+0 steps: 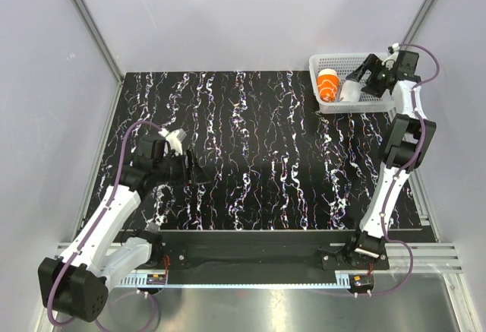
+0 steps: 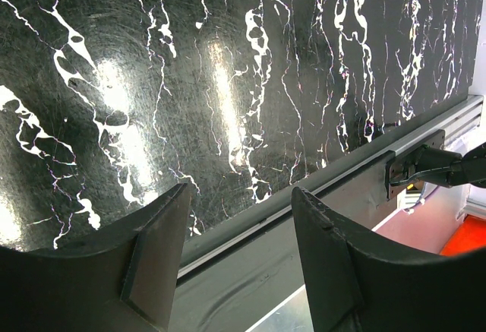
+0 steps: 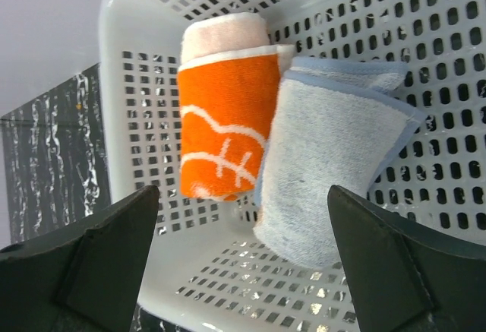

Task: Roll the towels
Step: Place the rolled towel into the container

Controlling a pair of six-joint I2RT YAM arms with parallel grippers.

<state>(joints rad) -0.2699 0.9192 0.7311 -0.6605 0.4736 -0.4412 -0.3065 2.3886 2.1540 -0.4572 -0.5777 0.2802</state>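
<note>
2 rolled towels lie side by side in the white mesh basket (image 3: 121,36), which sits at the far right corner of the black, white-veined table (image 1: 266,157). In the right wrist view the orange towel (image 3: 224,131), printed in white, lies to the left. The pale blue-grey towel (image 3: 334,172) lies to the right, its edge touching the orange roll. The right gripper (image 3: 239,218) hangs over the basket, released, its 2 fingers spread wide to either side and neither visibly touching cloth. The left gripper (image 2: 239,218) is low over the left part of the table, well apart from the basket. It too is released, with the tabletop's edge and the grey rail along it showing between its parted fingers.
</note>
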